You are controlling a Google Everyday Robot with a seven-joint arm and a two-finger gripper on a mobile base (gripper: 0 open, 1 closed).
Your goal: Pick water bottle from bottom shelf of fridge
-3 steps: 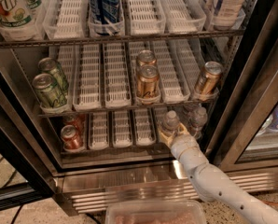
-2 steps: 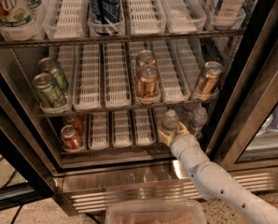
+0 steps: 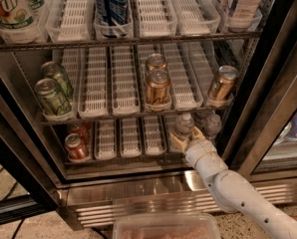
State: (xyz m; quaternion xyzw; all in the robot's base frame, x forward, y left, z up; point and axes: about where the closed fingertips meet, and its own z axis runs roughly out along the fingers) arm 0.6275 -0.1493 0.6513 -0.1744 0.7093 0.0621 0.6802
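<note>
A small clear water bottle (image 3: 184, 124) with a pale cap is at the front of the bottom shelf (image 3: 131, 138) of the fridge (image 3: 138, 193), right of centre. A second similar bottle (image 3: 212, 124) stands just to its right. My gripper (image 3: 186, 138) reaches in from the lower right on a white arm (image 3: 228, 188). Its tan fingers (image 3: 177, 142) sit on either side of the first bottle's lower body, closed against it. The bottle is held upright just off the shelf.
Red cans (image 3: 77, 146) stand at the bottom shelf's left. The rack above holds green cans (image 3: 52, 97) and copper cans (image 3: 158, 86), one (image 3: 222, 85) right over the bottles. The black door frame (image 3: 260, 98) is close on the right. A clear tray (image 3: 166, 226) is below.
The gripper has edged slightly up and in against the bottle; the arm has hardly moved. The bottle has moved slightly up with the gripper.
</note>
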